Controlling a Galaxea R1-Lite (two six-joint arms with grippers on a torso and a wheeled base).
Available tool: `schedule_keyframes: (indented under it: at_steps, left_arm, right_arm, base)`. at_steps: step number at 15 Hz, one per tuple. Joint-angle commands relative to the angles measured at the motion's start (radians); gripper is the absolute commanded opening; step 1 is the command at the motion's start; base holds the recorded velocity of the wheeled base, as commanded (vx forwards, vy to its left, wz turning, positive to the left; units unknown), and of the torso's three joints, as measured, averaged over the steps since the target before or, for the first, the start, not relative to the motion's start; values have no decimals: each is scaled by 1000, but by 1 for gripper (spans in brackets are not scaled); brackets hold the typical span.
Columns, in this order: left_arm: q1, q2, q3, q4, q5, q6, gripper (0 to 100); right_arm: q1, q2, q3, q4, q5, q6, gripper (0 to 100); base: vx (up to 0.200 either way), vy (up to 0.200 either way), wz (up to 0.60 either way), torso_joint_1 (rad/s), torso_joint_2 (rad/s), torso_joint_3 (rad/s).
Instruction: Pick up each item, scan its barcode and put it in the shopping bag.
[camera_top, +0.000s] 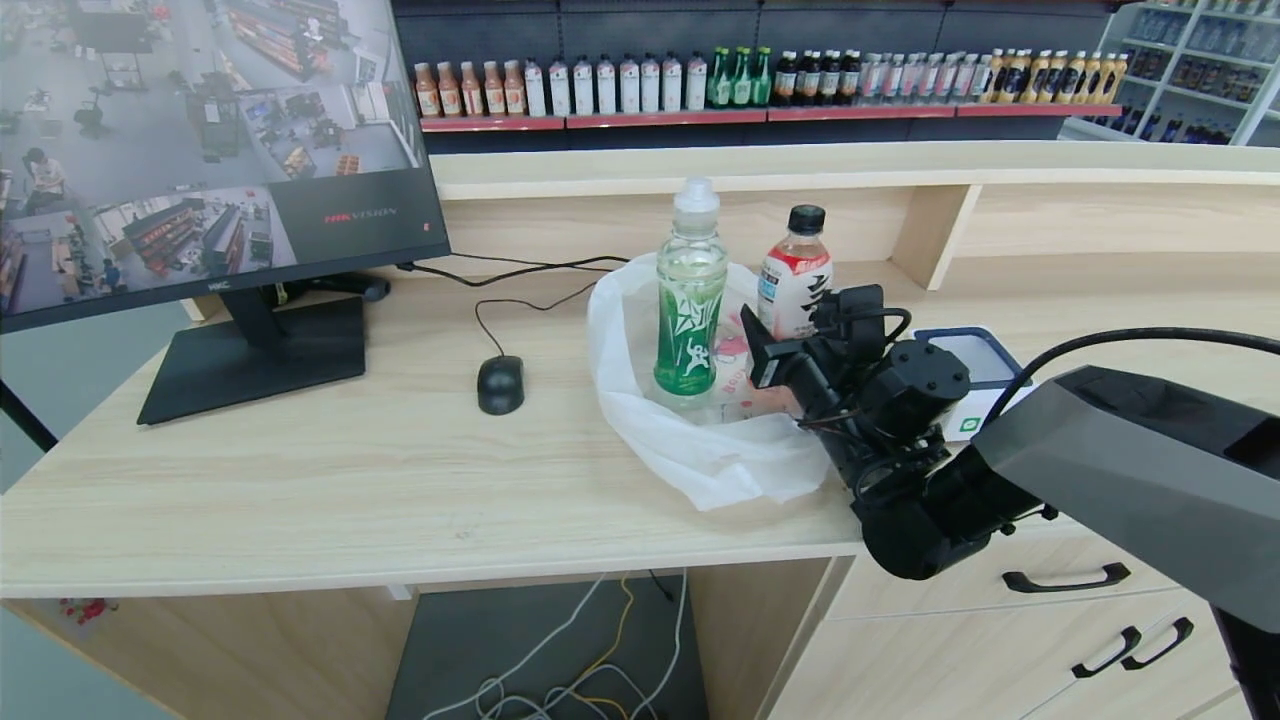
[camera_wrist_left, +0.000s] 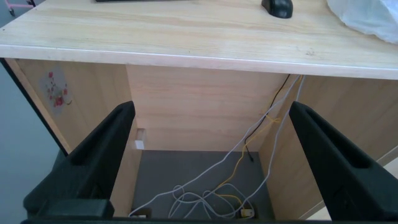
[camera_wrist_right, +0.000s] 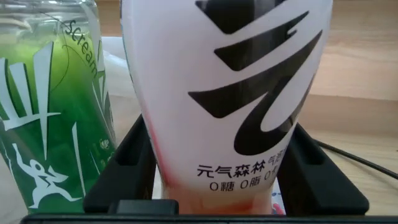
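The right tool (camera_top: 785, 350) pinches the white bottle (camera_top: 795, 280) over the shopping bag (camera_top: 700, 450) well back from the surface's (camera_top: 300, 480) front edge. A sideways nudge could topple the green bottle (camera_top: 690, 310) just beside it. The left tool (camera_wrist_left: 211, 109) is spread.

Lower part of white-labelled bottle (camera_top: 795, 268) hidden behind right gripper (camera_top: 802, 338); green bottle (camera_wrist_right: 50, 106) cap cut off at right wrist view's edge

Tall clear plastic bottle with green label and white cap (camera_top: 690, 300) stands upright inside crumpled white plastic shopping bag (camera_top: 700, 455) on light wooden counter (camera_top: 350, 480). Just beside it, black right gripper (camera_top: 785, 360) grips base of upright white-labelled drink bottle with black cap (camera_top: 797, 275) over the bag's right side. Black computer mouse (camera_top: 500, 384) lies left of bag, apart.
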Motion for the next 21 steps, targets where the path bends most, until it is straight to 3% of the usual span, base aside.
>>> schedule_keyframes:
  at_steps: [1,9,10,17,21]
  left_arm:
    - [1,0,0,0,0,0,100]
    - [1,0,0,0,0,0,100]
    - [1,0,0,0,0,0,100]
    - [1,0,0,0,0,0,100]
    - [1,0,0,0,0,0,100]
  right_arm:
    - [2,5,16,1,0,-1,0]
    - [1,5,21,1,-3,1,0]
    - [1,4,22,1,-4,1,100]
    - [5,-62,114,1,-3,1,100]
    - [41,-203,237,1,-3,-4,100]
  base:
    - [0,0,0,0,0,0]
    - [0,0,0,0,0,0]
    - [0,0,0,0,0,0]
    - [0,0,0,0,0,0]
    - [0,0,0,0,0,0]
